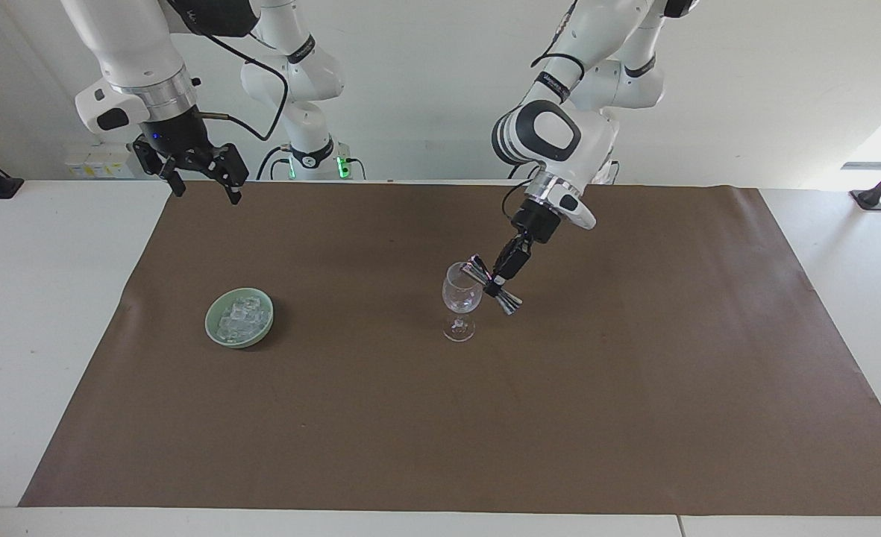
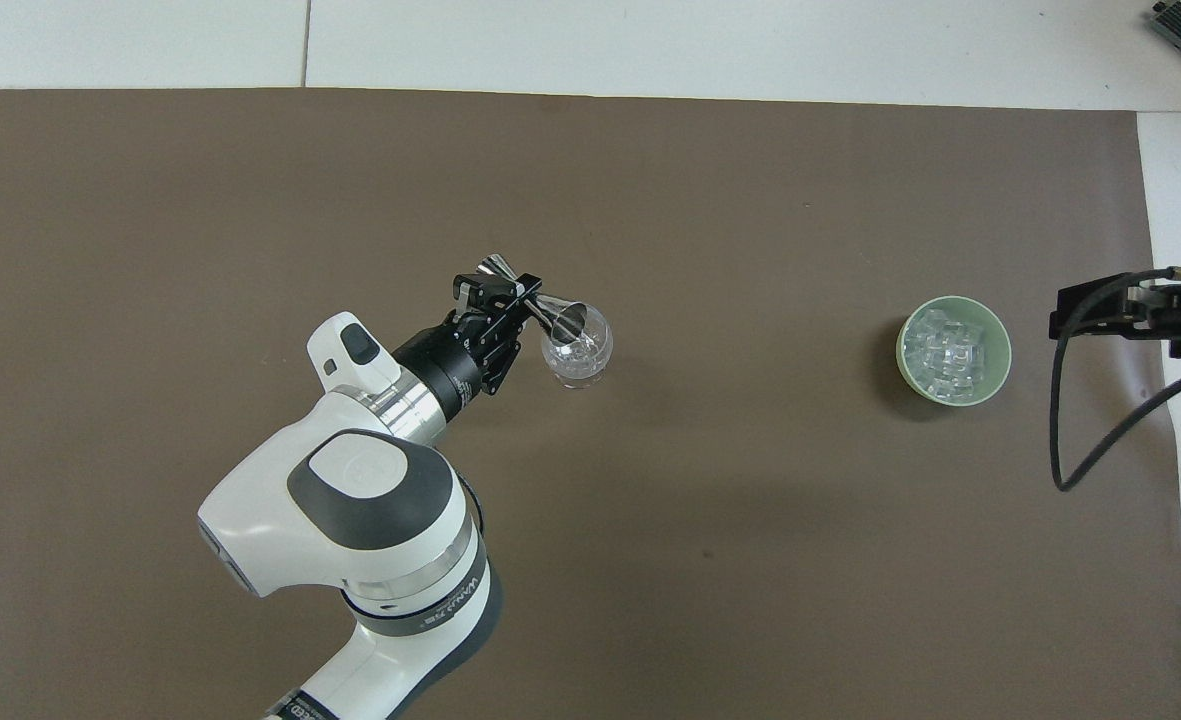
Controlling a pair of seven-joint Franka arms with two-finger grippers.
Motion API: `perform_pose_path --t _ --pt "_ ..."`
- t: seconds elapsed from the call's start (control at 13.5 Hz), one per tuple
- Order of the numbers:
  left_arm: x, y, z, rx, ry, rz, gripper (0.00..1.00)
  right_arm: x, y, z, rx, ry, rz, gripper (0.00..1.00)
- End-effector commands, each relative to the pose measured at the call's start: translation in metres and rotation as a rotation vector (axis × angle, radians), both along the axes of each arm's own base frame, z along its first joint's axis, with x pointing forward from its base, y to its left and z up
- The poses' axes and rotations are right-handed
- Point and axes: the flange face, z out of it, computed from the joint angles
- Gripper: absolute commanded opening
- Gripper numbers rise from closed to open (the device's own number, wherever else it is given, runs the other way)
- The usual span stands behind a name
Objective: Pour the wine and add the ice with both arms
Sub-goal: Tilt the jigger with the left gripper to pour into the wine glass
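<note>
Facing view: the left gripper (image 1: 498, 281) pinches a steel jigger (image 1: 491, 284), tipped with one cup over the rim of the wine glass (image 1: 460, 300) standing on the brown mat (image 1: 634, 373). The right gripper (image 1: 200, 179) waits, fingers spread, over the mat's side edge, well above the green bowl (image 1: 211, 333) of ice (image 1: 240, 318).

Overhead view: the jigger's (image 2: 540, 301) mouth overlaps the glass (image 2: 578, 354) beside the left gripper (image 2: 508, 300); the ice (image 2: 952, 352) lies just beside the right gripper (image 2: 1100, 320).

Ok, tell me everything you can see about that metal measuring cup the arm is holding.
The jigger is a shiny silver double-ended measure, two cones joined at a narrow waist. The left gripper is shut on that waist, holding it tipped steeply, one mouth over the rim of the wine glass, the other end pointing away and down. No liquid can be seen leaving it.
</note>
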Motion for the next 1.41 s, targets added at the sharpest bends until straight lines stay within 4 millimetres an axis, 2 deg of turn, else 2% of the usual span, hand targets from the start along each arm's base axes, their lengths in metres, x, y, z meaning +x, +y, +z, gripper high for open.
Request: perform_pose_path --t 0.0,0.37,0.74,1.33 --pt "0.004 -0.002 0.004 0.031 -0.024 -0.002 0.00 -0.006 -0.002 0.000 -0.004 0.006 0.024 1.00" --pt "0.005 -0.003 0.002 0.086 -0.069 -0.045 0.00 -0.006 -0.002 0.000 -0.004 0.006 0.024 1.00" --pt "0.013 0.000 0.009 0.128 -0.094 -0.027 0.00 -0.007 -0.002 0.000 -0.004 0.007 0.024 1.00" --pt "0.014 0.001 0.016 0.187 -0.128 -0.032 0.00 -0.007 -0.002 0.000 -0.004 0.007 0.024 1.00"
